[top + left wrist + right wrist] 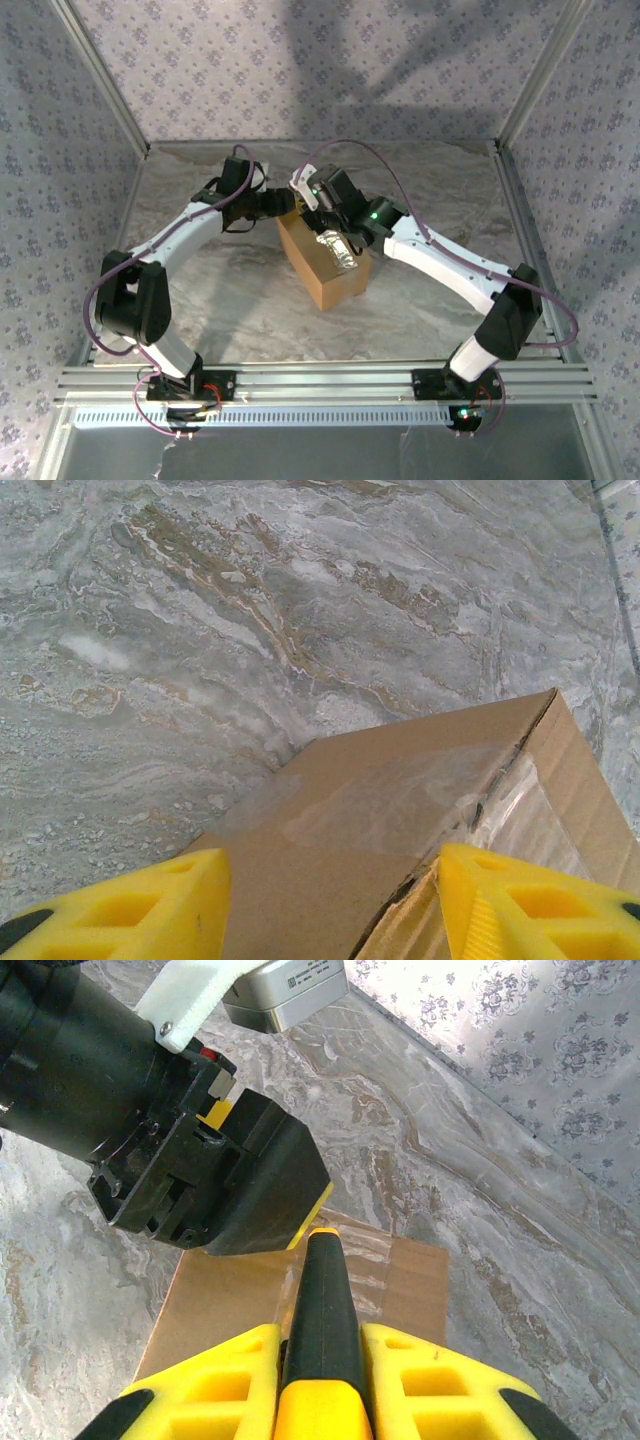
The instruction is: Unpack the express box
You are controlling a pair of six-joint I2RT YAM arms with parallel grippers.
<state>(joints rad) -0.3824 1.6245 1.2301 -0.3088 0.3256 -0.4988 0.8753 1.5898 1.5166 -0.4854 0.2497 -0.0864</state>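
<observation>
Now straddles the far end of the express box (pixel 325 268), set mid-table (pixel 230 295) with long axis running toward the near right corner, with left gripper (pixel 330 865) half open, and pinches a slim black tool (pixel 322 1290) narrowly in right gripper (pixel 322 1332) over that same end.

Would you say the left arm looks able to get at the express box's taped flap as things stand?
Probably yes: the left gripper hovers open right over the express box, nothing between; the right gripper, with its black tool, crowds close.
</observation>
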